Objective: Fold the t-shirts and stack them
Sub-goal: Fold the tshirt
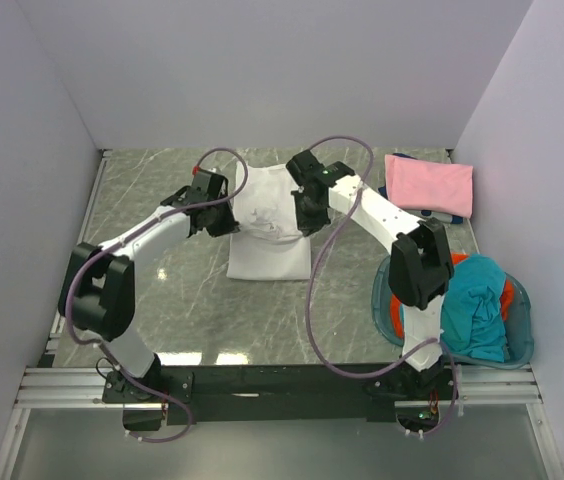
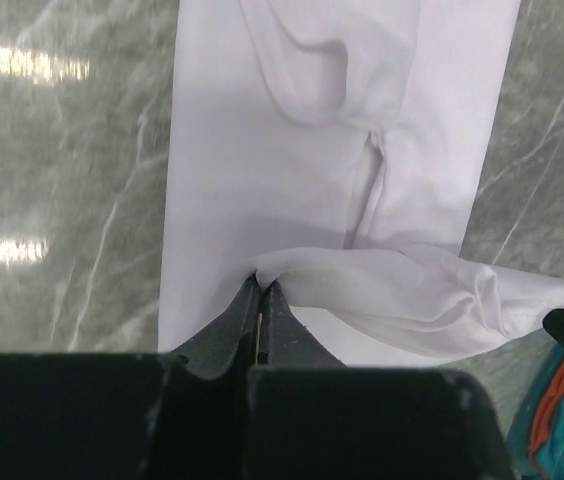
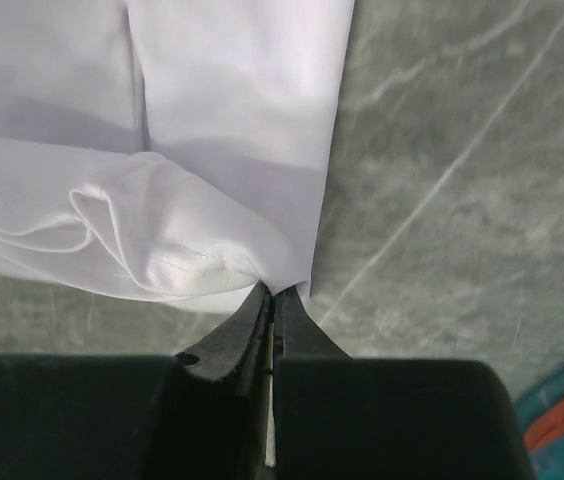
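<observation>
A grey marbled surface (image 1: pixel 162 205) sits between plain pale walls. The white shirt (image 1: pixel 270 258) lies near its middle, folded into a long narrow strip. The left hand (image 2: pixel 263 287) is pinched tight on the shirt's left side, its fingers closed with a tuck of white cloth between them. The right hand (image 3: pixel 272 293) grips the shirt's right side in the same way (each wrist view shows the fingers pressed together on fabric). Between the two hands, the gripped end of the shirt is raised and bunched above the part that lies flat on the surface.

A pink shirt (image 1: pixel 429 183), folded into a neat rectangle, rests to the right of the white shirt and farther back, well apart from it. Also right of the white shirt, but nearer the arm bases, stands a round translucent blue basket (image 1: pixel 525 345). A teal shirt (image 1: pixel 475 310) is heaped in the basket, and an orange-red shirt (image 1: pixel 396 318) shows at the basket's edge beneath it.
</observation>
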Robot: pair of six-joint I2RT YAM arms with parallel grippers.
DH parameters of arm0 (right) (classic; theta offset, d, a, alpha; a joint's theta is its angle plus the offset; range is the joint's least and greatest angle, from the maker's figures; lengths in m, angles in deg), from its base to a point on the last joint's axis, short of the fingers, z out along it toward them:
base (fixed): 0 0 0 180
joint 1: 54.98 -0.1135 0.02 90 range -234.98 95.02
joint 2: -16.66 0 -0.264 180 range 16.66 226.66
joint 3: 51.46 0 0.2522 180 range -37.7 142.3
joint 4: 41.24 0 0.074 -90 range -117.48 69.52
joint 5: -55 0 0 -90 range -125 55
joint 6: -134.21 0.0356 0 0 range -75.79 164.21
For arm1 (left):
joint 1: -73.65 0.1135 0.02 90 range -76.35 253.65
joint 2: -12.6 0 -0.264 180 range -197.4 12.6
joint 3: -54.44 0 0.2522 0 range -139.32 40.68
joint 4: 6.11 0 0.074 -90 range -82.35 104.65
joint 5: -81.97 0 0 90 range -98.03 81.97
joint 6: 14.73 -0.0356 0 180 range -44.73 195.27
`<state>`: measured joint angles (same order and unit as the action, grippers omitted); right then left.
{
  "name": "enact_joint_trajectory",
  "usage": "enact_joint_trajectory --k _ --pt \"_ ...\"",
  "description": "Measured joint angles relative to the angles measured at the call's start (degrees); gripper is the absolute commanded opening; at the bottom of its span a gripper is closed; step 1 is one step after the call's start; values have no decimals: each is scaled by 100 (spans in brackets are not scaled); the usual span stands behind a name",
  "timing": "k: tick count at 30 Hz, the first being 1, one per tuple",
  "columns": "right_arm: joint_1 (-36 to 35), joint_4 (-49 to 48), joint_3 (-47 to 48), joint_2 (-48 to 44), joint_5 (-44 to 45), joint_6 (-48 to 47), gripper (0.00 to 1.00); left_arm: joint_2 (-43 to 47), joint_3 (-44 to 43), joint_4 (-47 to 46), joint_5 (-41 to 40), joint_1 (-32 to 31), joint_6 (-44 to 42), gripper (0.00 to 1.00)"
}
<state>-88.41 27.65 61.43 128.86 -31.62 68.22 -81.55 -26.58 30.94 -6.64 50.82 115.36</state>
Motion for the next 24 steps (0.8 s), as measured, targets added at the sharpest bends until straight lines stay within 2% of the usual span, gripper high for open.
enact_joint_trajectory --k 12,21,22,23,24 --pt "400 55 1725 1488 -197 -273 0 -1182 -1014 -197 251 295 -173 0" --pt "597 184 2181 1956 -295 -313 0 -1547 -1268 -92 192 457 2 0" --pt "612 201 2184 1969 -299 -317 4 -1563 -1270 -92 197 468 22 8" --pt "623 212 2186 1976 -302 -317 12 -1576 -1272 -90 199 481 33 17" --pt "638 240 2221 1996 -345 -337 38 -1593 -1290 -74 199 492 63 27"
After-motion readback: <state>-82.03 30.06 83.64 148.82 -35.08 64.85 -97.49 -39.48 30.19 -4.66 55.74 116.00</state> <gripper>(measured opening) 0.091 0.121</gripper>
